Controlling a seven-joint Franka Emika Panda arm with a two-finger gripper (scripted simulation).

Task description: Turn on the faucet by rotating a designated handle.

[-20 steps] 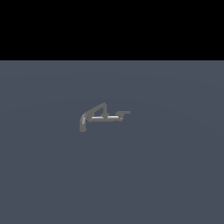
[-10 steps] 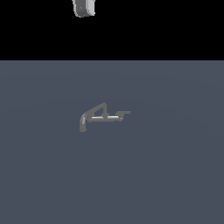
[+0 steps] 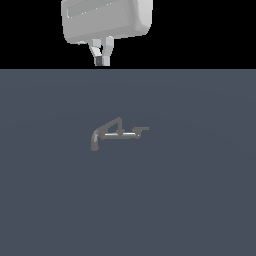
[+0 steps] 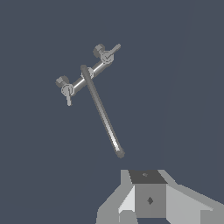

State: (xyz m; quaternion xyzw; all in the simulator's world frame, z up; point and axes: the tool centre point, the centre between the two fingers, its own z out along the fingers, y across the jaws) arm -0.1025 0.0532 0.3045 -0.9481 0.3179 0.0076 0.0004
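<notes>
My claw (image 3: 102,60) hung high over the scene, well above and apart from the faucet (image 3: 117,132), its white housing filling the upper part of the exterior view. The two fingers (image 3: 95,51) angled in toward each other and met at a dark tip; they were drawn together with nothing between them. In the wrist view the claw (image 4: 146,199) showed only as grey blocks at the frame edge, its pads pressed close.

Below it lay the counter (image 3: 200,200), a flat slate-blue surface. The faucet stood near the middle of it, small against my arm. In the exterior view, the thick spout (image 3: 95,141) curved down at the left end, a slanted pipe rose from it to a peak, and a pale horizontal bar (image 3: 121,135) ran toward the right.

The handle (image 3: 142,129), a short dark flat lever, jutted from the bar's far end, on the exterior view's right, opposite the spout. In the wrist view, the long pipe (image 4: 101,111) reached toward my claw from the bar (image 4: 86,77), which carried a valve knob with a short lever at each end (image 4: 108,54) (image 4: 66,90). Which of those two was the handle I could not tell from there.
</notes>
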